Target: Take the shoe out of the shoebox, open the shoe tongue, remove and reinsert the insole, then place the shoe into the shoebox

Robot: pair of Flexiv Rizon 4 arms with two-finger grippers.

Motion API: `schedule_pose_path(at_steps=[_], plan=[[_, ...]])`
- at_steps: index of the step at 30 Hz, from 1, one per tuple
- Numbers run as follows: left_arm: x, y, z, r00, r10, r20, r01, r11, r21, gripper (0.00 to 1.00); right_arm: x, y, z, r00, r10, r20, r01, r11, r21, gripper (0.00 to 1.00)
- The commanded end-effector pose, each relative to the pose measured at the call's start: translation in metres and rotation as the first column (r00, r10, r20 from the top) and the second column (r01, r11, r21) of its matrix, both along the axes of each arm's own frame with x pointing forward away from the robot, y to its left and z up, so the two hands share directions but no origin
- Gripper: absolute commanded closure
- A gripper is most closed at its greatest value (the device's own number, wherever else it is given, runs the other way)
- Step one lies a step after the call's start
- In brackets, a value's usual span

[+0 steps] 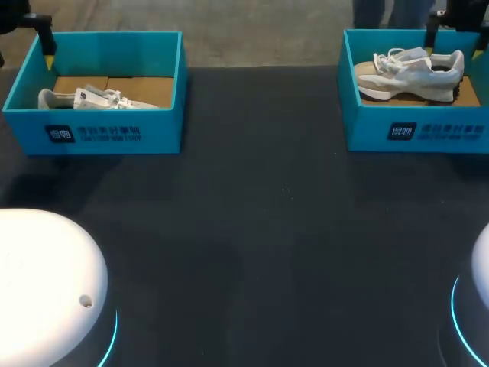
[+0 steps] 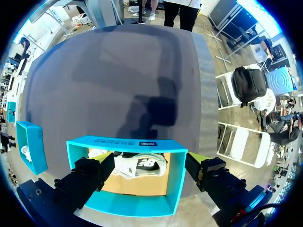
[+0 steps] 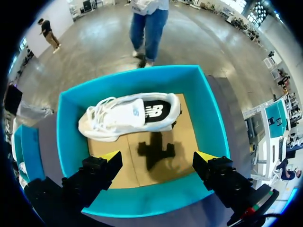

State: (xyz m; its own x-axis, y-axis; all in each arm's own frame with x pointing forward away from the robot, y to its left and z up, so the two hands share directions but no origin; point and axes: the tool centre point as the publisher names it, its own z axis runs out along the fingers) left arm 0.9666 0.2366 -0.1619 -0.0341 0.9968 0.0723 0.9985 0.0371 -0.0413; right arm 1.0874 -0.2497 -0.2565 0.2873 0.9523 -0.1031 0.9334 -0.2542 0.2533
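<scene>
1. Surface (image 1: 252, 229): dark, matte, carries both boxes at its far edge.
2. Left shoebox (image 1: 107, 136): blue, lid off, cardboard floor, at the far left corner.
3. Right shoebox (image 1: 412, 131): same blue, lid off, at the far right corner, well apart from the first.
4. Right shoe (image 1: 412, 73): off-white with beige toe and white laces. It lies inside the right shoebox, toward its far wall.
5. Left shoe (image 1: 92, 98): white, inside the left shoebox, close against the wall that faces the middle of the surface.
6. Left jaws: above the left shoebox, fingers wide apart, holding nothing.
7. Right jaws: above the right shoebox, fingers wide apart, holding nothing, the right shoe ahead of them.
</scene>
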Motion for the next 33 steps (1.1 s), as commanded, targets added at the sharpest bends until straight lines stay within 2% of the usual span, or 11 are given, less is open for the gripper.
schedule_pose_path(at_steps=[1,14,25,33], plan=[[-0.001,0.0,0.001,1.0,0.0,0.001,0.0,1.0,0.001,0.0,0.024,-0.014,-0.007,0.997,0.007,-0.074,-0.006,1.0,0.014,0.0],[-0.001,0.0,0.001,1.0,0.0,0.001,0.0,1.0,0.001,0.0,0.043,-0.041,-0.011,0.991,0.03,-0.133,-0.027,0.999,0.027,0.0],[-0.001,0.0,0.001,1.0,0.0,0.001,0.0,1.0,0.001,0.0,0.068,-0.052,-0.037,0.983,0.042,-0.179,-0.03,0.997,0.068,0.0],[-0.001,0.0,0.001,1.0,0.0,0.001,0.0,1.0,0.001,0.0,0.076,-0.06,-0.048,0.974,0.093,-0.205,-0.076,0.993,0.089,0.0]])
